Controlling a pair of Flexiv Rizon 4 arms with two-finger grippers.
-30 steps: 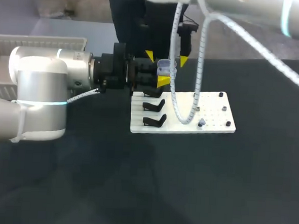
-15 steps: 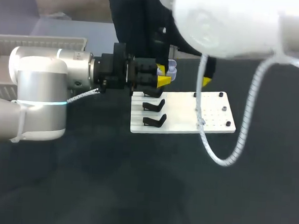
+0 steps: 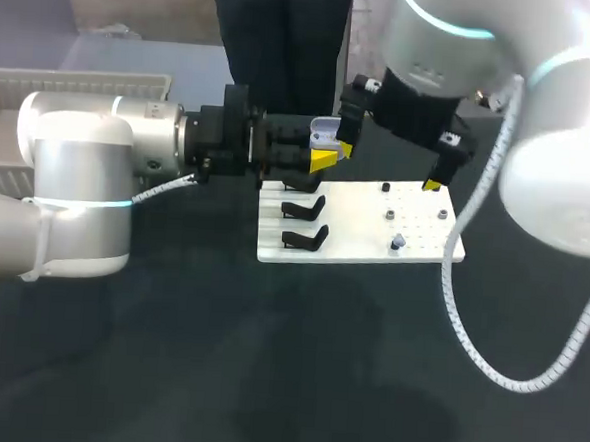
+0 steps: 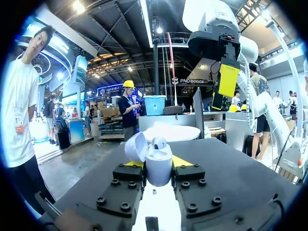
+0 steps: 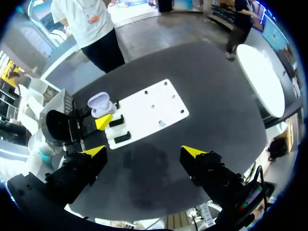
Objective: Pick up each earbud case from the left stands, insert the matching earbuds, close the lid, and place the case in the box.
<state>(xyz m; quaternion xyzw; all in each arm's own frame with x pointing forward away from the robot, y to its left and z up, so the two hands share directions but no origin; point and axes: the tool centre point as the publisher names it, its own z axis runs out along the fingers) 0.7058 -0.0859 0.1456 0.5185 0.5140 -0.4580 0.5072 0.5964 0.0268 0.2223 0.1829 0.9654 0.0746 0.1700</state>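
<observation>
l end effector (image 4: 158, 162) grips lid-up earbud case (image 4: 159, 174); r end effector (image 5: 144, 152) spread.

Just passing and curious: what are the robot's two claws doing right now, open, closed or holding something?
Left gripper: closed on the earbud case, its lid open.
Right gripper: open, holding nothing.

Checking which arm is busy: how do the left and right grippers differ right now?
The left gripper is shut on the open case; the right gripper is open and empty. The left gripper lies level at the edge of the board; the right gripper hangs high above it, pointing down. Both have yellow tips.
</observation>
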